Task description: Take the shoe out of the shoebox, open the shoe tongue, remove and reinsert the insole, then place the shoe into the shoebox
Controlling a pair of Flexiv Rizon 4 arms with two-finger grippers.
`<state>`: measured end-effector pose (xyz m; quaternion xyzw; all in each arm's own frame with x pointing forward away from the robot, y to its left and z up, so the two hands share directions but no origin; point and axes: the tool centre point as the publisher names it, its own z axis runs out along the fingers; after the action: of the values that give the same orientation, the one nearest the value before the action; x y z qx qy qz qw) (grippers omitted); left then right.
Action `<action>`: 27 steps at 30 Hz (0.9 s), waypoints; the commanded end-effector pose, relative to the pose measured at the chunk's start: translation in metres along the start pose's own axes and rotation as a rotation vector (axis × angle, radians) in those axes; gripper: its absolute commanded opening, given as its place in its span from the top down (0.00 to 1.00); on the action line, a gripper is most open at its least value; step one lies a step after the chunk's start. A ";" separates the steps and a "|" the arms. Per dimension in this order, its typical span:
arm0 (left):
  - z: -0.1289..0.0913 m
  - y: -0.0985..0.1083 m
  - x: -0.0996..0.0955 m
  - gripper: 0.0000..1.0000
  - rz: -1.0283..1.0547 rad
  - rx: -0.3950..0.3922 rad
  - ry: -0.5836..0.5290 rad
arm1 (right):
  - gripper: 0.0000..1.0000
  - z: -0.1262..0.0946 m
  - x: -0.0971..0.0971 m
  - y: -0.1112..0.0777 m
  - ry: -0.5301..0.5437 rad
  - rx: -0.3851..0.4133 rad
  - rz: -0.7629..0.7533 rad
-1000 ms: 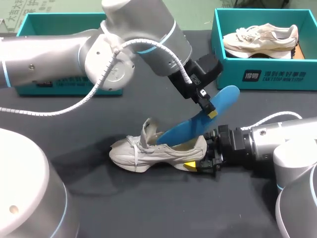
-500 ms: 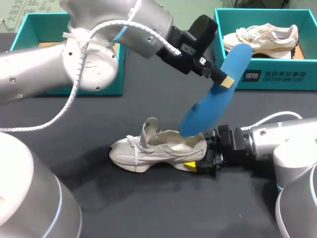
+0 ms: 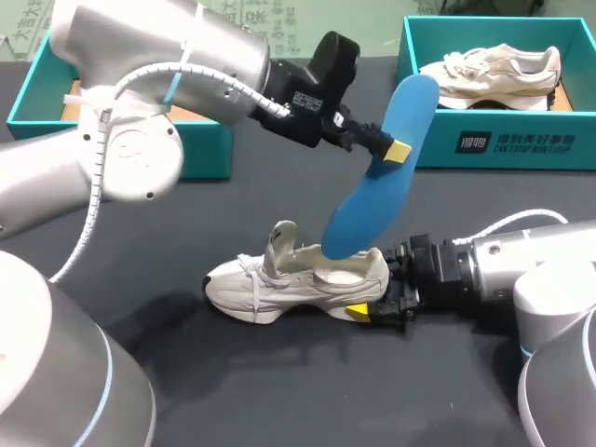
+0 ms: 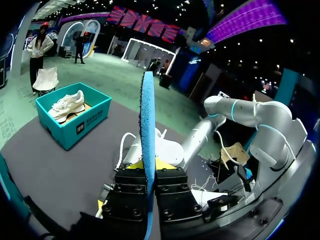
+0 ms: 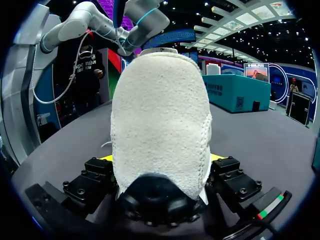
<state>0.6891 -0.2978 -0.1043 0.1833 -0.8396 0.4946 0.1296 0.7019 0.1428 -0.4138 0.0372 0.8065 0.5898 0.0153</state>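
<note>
Up and out went the blue insole (image 3: 372, 172): a second ago its front end was tucked inside the shoe (image 3: 298, 279), and the left arm has since swung back toward the upper left of the frame and lifted it. The insole now stands tilted in the upper middle of the head view. Its high end is near the shoebox (image 3: 494, 140) at the upper right, and its low end hangs over the shoe's opening. I cannot tell if that end touches the shoe.

The left gripper (image 3: 391, 149) pinches the insole near its high end. In the left wrist view the insole (image 4: 147, 125) stands on its edge between the two fingers (image 4: 172, 190), which press it from both sides.

The white shoe lies on the dark table (image 3: 279, 400) in the middle of the frame, toe to the left, with its tongue (image 3: 279, 240) standing up. It has not moved. The right gripper (image 3: 380, 289) comes in from the right and squeezes the heel. In the right wrist view the heel (image 5: 160, 125) fills the space between the fingers (image 5: 102, 172), one on each side.

Another shoe (image 3: 494, 74) lies in the shoebox at the upper right. A second teal box (image 3: 200, 154) sits at the upper left, behind the left arm.
</note>
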 end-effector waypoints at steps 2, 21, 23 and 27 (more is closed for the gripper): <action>-0.003 -0.005 0.007 1.00 -0.012 0.058 0.034 | 1.00 0.001 0.001 -0.001 0.000 0.005 0.001; -0.093 -0.079 0.070 1.00 -0.013 0.431 0.161 | 1.00 0.001 0.001 -0.001 0.000 0.005 0.001; -0.103 -0.081 0.074 1.00 -0.014 0.421 0.188 | 1.00 0.001 0.001 -0.001 0.000 0.005 0.001; -0.127 -0.081 0.085 1.00 0.083 0.310 0.194 | 1.00 0.001 0.001 -0.001 0.000 0.005 0.001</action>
<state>0.6527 -0.2732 0.0393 0.1471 -0.7064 0.6719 0.1671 0.7019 0.1428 -0.4138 0.0372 0.8065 0.5898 0.0153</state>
